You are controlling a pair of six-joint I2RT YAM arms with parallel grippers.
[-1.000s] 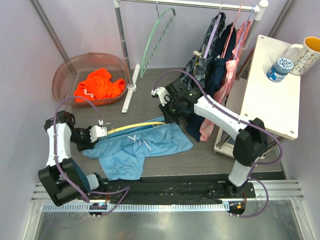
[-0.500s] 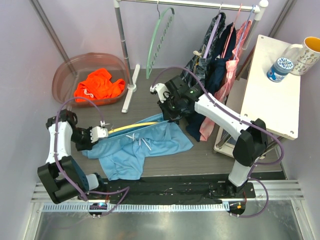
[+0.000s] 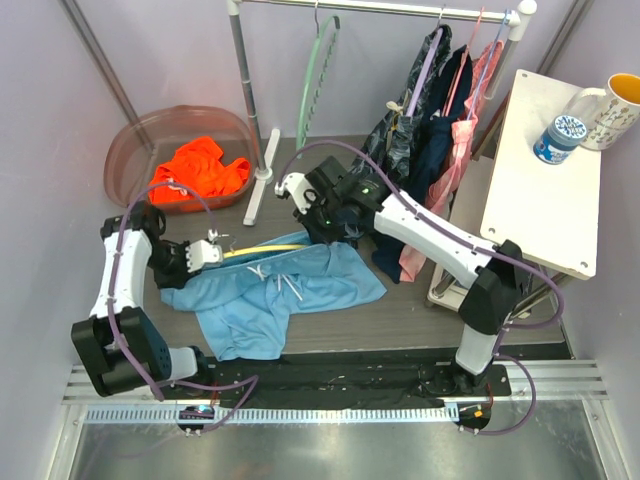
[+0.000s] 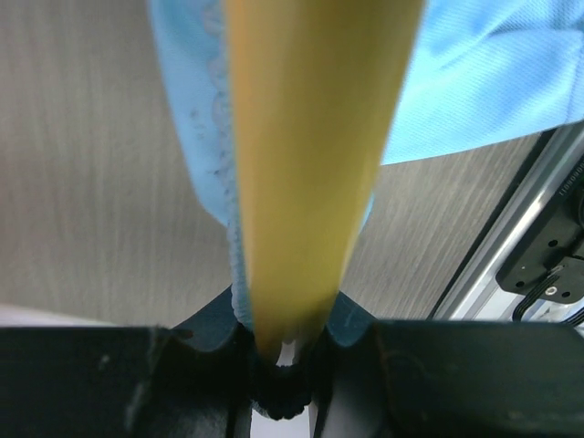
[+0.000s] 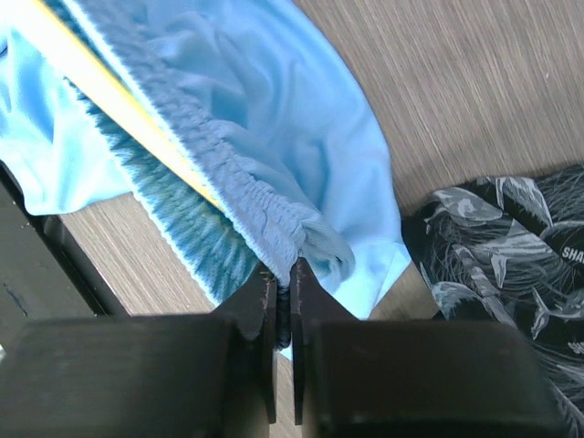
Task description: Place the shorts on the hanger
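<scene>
**While both claws pinch shut, most of the shorts (image 3: 290, 285) lies on the table**

Where the yellow hanger ends on the left, the left claw (image 4: 287, 365) is closed tight on its bar. The right claw (image 5: 283, 301) is closed on the bunched waistband of the light blue shorts. The hanger bar runs inside that waistband, between the two claws. The rest of the shorts lies spread out on the grey table (image 3: 420, 310).
</scene>
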